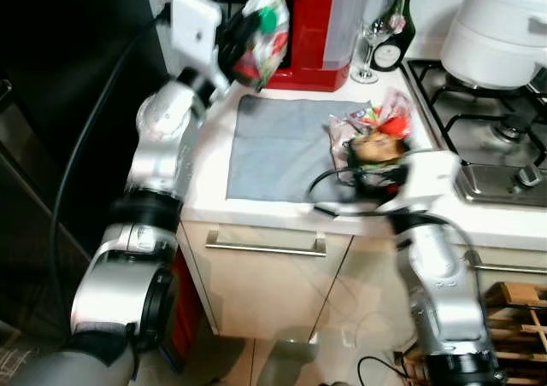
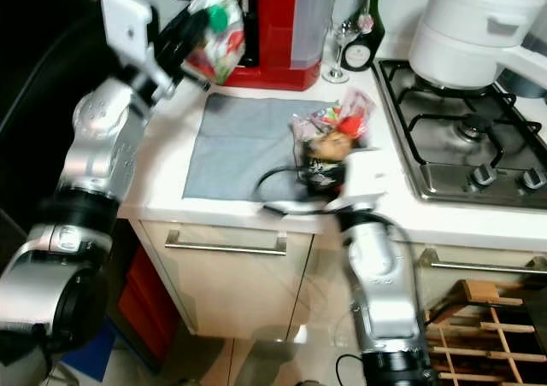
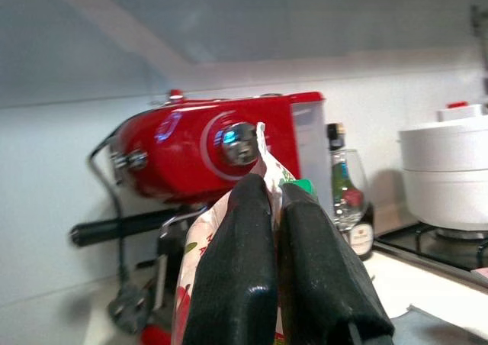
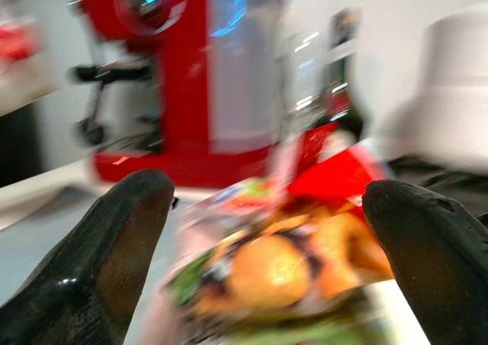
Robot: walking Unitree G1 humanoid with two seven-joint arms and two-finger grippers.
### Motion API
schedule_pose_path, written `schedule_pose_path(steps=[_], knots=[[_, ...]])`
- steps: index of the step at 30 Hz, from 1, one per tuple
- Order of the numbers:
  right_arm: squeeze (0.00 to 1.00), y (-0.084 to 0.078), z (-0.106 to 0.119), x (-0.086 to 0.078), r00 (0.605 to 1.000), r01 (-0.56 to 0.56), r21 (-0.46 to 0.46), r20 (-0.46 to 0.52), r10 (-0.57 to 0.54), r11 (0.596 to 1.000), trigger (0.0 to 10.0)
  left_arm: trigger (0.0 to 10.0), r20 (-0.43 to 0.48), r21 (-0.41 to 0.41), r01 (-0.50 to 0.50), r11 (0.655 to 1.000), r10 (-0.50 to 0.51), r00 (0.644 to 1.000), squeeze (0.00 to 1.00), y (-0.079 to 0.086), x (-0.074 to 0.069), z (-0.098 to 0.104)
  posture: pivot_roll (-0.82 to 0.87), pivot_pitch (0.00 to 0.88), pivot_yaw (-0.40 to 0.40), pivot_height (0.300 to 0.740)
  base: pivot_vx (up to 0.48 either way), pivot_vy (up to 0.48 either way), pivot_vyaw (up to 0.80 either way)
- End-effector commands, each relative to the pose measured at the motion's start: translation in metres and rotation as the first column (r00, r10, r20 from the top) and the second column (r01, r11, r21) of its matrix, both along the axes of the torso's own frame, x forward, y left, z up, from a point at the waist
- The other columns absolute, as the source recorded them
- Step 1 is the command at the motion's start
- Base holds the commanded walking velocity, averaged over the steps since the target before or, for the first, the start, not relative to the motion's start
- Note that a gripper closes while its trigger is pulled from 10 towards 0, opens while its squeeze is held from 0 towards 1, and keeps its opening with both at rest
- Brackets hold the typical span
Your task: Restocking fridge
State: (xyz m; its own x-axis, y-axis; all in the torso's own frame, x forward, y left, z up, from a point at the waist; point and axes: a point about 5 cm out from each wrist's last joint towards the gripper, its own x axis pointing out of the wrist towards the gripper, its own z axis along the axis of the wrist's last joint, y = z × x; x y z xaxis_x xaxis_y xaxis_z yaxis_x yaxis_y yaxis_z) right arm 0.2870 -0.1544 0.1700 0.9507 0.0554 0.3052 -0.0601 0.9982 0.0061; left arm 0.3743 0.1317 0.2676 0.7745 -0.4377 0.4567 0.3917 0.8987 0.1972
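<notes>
A printed food pouch [image 1: 261, 34] is held aloft at eleven o'clock, pinched in the left claw [image 3: 278, 230], while the right claw [image 4: 267, 230], spread wide around the burger packet [image 1: 376, 138] on the counter [image 1: 282, 207], could crush it.

This is a home kitchen. A white counter [image 1: 282, 211] runs across the frame above cream cabinet fronts with a metal drawer handle [image 1: 265, 247], and a gas hob [image 1: 491, 134] with black pan supports and knobs sits at the right. At the upper middle stand a red espresso machine [image 1: 312, 36], a wine glass [image 1: 373, 32] and a dark bottle [image 1: 395, 36], with a white pot [image 1: 500, 32] on the hob at the upper right.
</notes>
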Motion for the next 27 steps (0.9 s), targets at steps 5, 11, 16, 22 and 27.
schedule_pose_path(steps=[5, 11, 16, 22, 27], knots=[[0.0, -0.008, 0.003, 0.0, 0.993, 0.108, -0.046, 0.045, -0.106, 0.993, 10.0, 10.0, 0.017, 0.001, -0.043, 0.999, 0.043, 0.999, 0.0, -0.011, -0.019, -0.009, -0.06, 0.0, 0.008, 0.74, 0.0, 0.0, 0.0], [0.0, -0.001, 0.004, 0.0, 0.995, 0.075, -0.041, 0.066, -0.073, 0.996, 10.0, 10.0, -0.023, 0.0, -0.057, 0.998, 0.057, 0.998, 0.0, -0.018, -0.031, -0.023, -0.06, 0.0, 0.005, 0.74, 0.0, 0.0, 0.0], [0.0, 0.004, 0.01, -0.008, 0.992, 0.063, -0.045, 0.112, -0.058, 0.997, 10.0, 10.0, -0.06, 0.007, -0.097, 0.995, 0.098, 0.993, 0.0, -0.021, -0.048, -0.036, -0.07, 0.0, 0.014, 0.74, 0.0, 0.0, 0.0], [0.0, 0.006, 0.008, -0.02, 0.992, 0.064, -0.054, 0.113, -0.057, 0.996, 10.0, 10.0, -0.078, -0.014, -0.138, 0.99, 0.137, 0.987, 0.0, -0.019, -0.059, -0.044, -0.07, 0.0, 0.014, 0.74, 0.0, 0.0, 0.0], [0.0, -0.014, 0.006, -0.022, 0.979, 0.183, -0.057, 0.107, -0.176, 0.982, 10.0, 10.0, -0.095, -0.06, -0.226, 0.972, 0.219, 0.971, 0.0, -0.018, -0.074, -0.052, -0.07, 0.0, 0.016, 0.74, 0.0, 0.0, 0.0]])
